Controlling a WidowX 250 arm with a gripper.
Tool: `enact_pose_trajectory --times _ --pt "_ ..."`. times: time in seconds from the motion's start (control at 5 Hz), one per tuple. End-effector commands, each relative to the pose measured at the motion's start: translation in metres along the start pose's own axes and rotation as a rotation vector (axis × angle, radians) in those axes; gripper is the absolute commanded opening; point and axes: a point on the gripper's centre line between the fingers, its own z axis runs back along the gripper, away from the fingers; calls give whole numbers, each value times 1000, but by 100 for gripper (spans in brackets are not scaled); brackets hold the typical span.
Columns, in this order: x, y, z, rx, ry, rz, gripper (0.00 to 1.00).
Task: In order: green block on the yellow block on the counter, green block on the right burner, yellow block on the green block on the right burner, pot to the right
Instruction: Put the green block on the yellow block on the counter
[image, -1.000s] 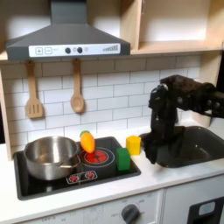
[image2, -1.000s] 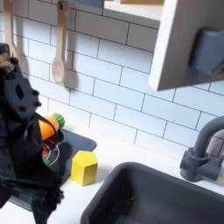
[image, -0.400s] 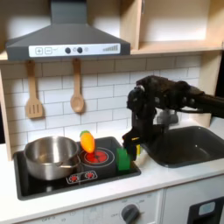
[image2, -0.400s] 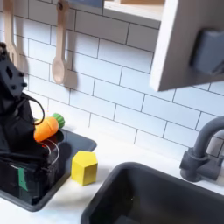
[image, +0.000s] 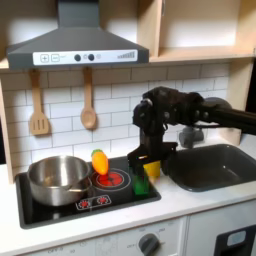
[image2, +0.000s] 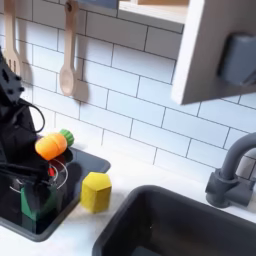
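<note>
- Green block (image2: 36, 200): small bright green plain-faced toy cube, sits on the black hob panel at the corner nearest the sink, in the second exterior view's lower left
- Gripper (image2: 35, 183): black, directly over that cube in the second exterior view; black finger bars (image2: 25, 172) cross just above its top; in the first exterior view the gripper (image: 148, 165) hangs over the hob's edge nearest the sink
- Finger state: they're spread, not yet pinching; the cube's side faces are partly hidden by the gripper body
- Small bright yellow toy block (image2: 96, 191): on the pale off-white counter (image2: 130, 173) just beside the hob, between hob and dark grey sink basin (image2: 190, 225); near the green cube but apart
- Step in hand, my read: grasp green for the first stack; nothing is stacked yet
- Doing it well: centre the fingers on two opposite flat faces, come straight down, close square so the cube doesn't twist
- Lift clear of the hob lip before crossing to yellow; it's a short move, keep it slow
- Set down flat and centred; the blocks are about the same size, so an offset will tip it
- Risk: the rounded orange-and-green toy (image2: 51, 145) stands close behind on the hob; don't clip it
- Shiny silver steel pot (image: 57, 180): on the far burner at the first exterior view's left, well apart; red-ringed right burner (image: 110, 180) lies beside it
</note>
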Motion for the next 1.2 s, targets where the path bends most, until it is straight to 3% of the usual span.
enact_pose_trajectory --times 0.0,0.4,0.8,1.0 --pt "12 17 -6 65 -39 -90 100" --pt "15 14 -10 90 -45 -117 100" --pt "12 6 -18 60 -3 -111 100" --pt "13 5 -22 68 6 -111 100"
